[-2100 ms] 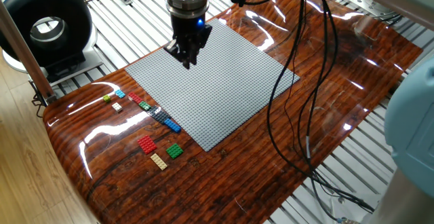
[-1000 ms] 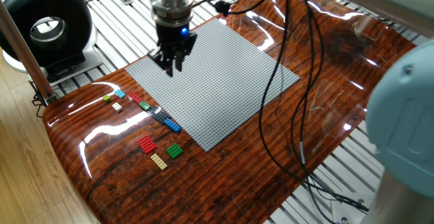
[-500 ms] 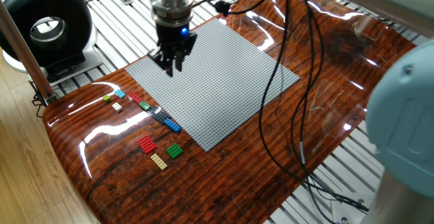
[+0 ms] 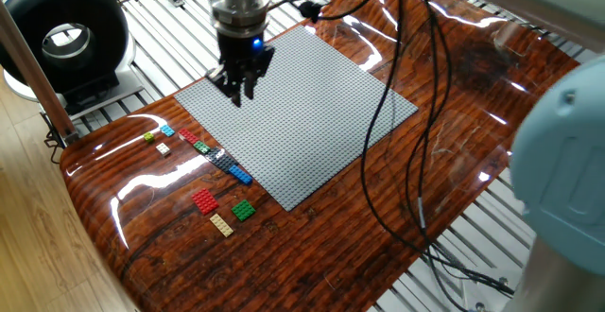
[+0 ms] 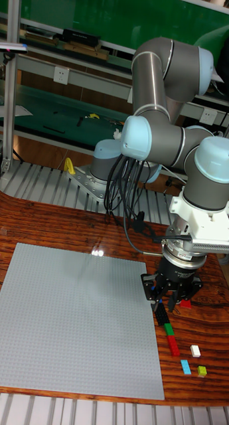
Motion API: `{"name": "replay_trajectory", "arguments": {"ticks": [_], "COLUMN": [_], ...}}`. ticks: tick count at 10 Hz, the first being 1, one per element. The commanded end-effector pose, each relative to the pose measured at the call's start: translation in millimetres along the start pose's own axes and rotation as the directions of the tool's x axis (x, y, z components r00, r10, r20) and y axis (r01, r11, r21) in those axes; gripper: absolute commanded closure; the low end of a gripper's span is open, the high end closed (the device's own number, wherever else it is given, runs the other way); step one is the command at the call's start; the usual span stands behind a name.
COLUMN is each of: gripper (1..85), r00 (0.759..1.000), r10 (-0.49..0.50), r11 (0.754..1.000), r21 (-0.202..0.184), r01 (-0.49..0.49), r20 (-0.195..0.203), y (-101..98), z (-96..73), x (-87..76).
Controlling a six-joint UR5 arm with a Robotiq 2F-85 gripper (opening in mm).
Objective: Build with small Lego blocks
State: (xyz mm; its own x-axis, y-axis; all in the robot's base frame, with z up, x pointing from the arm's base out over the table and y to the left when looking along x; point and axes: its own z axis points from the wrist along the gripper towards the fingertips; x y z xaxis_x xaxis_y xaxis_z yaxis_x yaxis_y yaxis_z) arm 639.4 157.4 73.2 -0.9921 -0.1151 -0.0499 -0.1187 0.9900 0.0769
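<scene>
The small Lego blocks lie in a loose row on the wooden table beside the left edge of the grey baseplate (image 4: pixel 312 113): light blue (image 4: pixel 167 130), yellow-green (image 4: pixel 149 138), white (image 4: pixel 163 148), red (image 4: pixel 187 137), green (image 4: pixel 200 147), black and blue (image 4: pixel 239 173). Nearer the front are a red (image 4: pixel 205 201), a green (image 4: pixel 244 210) and a tan block (image 4: pixel 221 224). My gripper (image 4: pixel 242 93) hangs over the baseplate's left corner, fingers half open, nothing visible between them. In the tall fixed view the gripper (image 5: pixel 167 302) is just above the row, near a green block (image 5: pixel 168 328).
A black ring-shaped device (image 4: pixel 61 33) stands at the far left, off the wood. Black cables (image 4: pixel 406 113) hang from the arm across the baseplate's right side. A large blurred arm segment (image 4: pixel 567 180) fills the right edge. Metal slats surround the wooden board.
Since 2.1 s ago the gripper has moved left, toward the baseplate's left corner. Over the last half second nothing has moved.
</scene>
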Motion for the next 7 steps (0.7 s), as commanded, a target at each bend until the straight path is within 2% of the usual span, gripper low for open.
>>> {"name": "replay_trajectory", "arguments": {"ticks": [1, 4, 5, 7], "gripper": [46.0, 46.0, 46.0, 45.7], "r00": [1.000, 1.000, 1.000, 0.999], "r10": [-0.005, 0.009, 0.019, 0.034], "r11": [1.000, 1.000, 1.000, 0.999], "r21": [0.004, -0.005, -0.013, -0.003], "r01": [0.005, -0.009, -0.019, -0.034], "r20": [0.007, 0.008, 0.007, 0.038], "y": [-2.1, 0.9, 6.4, 14.7], "z": [0.0, 0.4, 3.9, 20.4], "x": [-2.6, -2.5, 1.7, 10.8]}}
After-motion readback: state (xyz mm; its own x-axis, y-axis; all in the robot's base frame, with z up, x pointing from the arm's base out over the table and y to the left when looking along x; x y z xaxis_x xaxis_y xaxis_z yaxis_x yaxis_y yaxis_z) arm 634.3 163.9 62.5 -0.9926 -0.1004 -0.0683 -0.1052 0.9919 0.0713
